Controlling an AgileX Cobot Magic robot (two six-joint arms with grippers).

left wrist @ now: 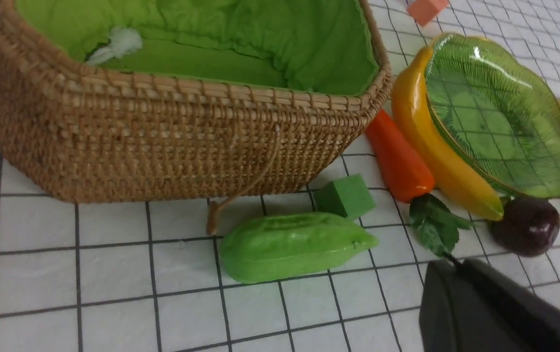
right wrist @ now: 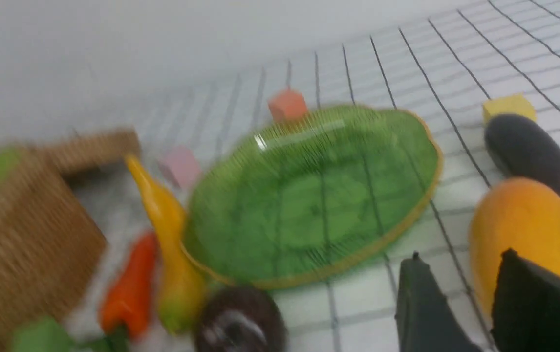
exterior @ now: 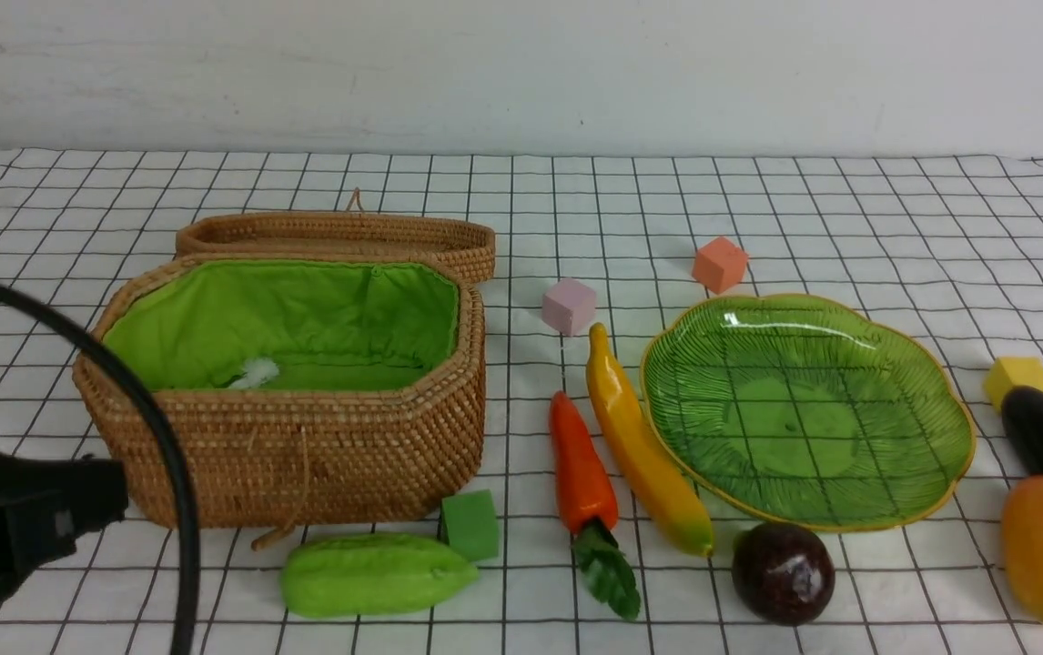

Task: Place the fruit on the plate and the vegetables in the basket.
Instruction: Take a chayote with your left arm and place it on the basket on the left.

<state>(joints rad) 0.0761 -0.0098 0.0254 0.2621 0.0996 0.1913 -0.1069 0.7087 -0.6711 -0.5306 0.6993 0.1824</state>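
the left gripper (left wrist: 443,274) has its jaws pressed together on nothing, well above the cloth. the gourd (left wrist: 294,244) lies just ahead of the tips and off to the side nearer the basket (left wrist: 162,142), and the carrot (left wrist: 397,156) puts its leafy end almost at the tips. the right gripper (right wrist: 461,259) has its jaws apart and empty. the mango (right wrist: 519,230) sits just beyond them, the eggplant (right wrist: 534,151) is behind it and seems to touch it, and the plate (right wrist: 426,181) is off to the inner side. the banana (left wrist: 436,146) and the maroon fruit (left wrist: 527,225) lie against the plate's rim. nothing is sorted yet. the risks look plain: if the left jaws go down still closed, they would shove the gourd into the green foam cube (left wrist: 346,195) or against the basket wall rather than grip it. the mango is broad and smooth, so a gap this narrow may ride its top and squirt it into the eggplant or off the table edge.
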